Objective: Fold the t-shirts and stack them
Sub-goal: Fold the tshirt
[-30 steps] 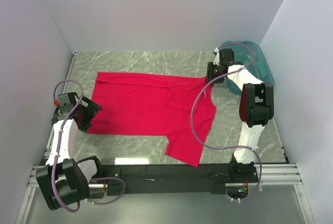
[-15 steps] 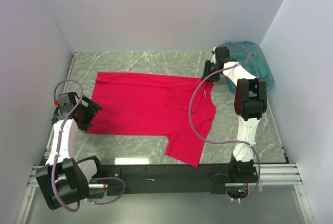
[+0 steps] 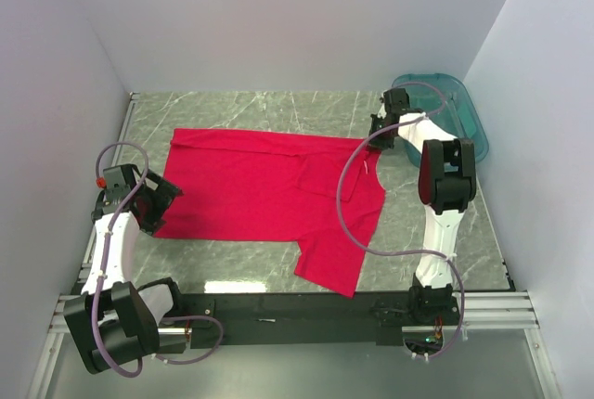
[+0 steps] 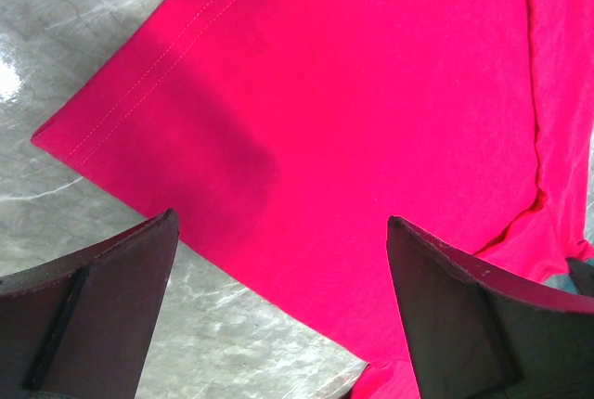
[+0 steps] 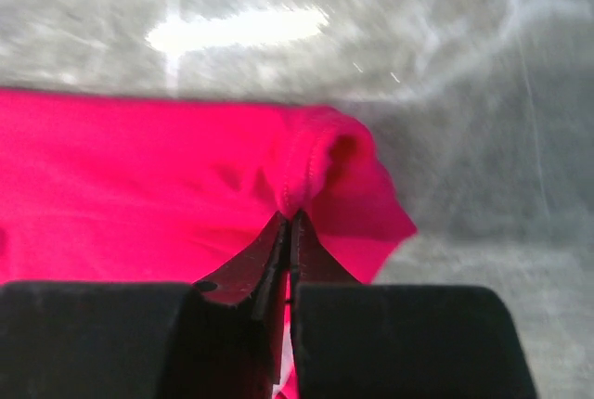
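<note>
A red t-shirt lies spread on the marble table, its hem to the left and one sleeve pointing to the near edge. At the shirt's far right corner my right gripper is shut on a pinched fold of the red t-shirt; the cloth bunches up right at the fingertips. My left gripper hangs open over the shirt's near left corner, one finger over bare table and the other over red cloth, gripping nothing.
A teal plastic bin stands at the far right corner behind the right arm. White walls close in the table on three sides. Grey marble shows beyond the shirt and to its right.
My right gripper moved down a little and closed onto the shirt's corner fold. The left arm and most of the shirt stayed where they were.
</note>
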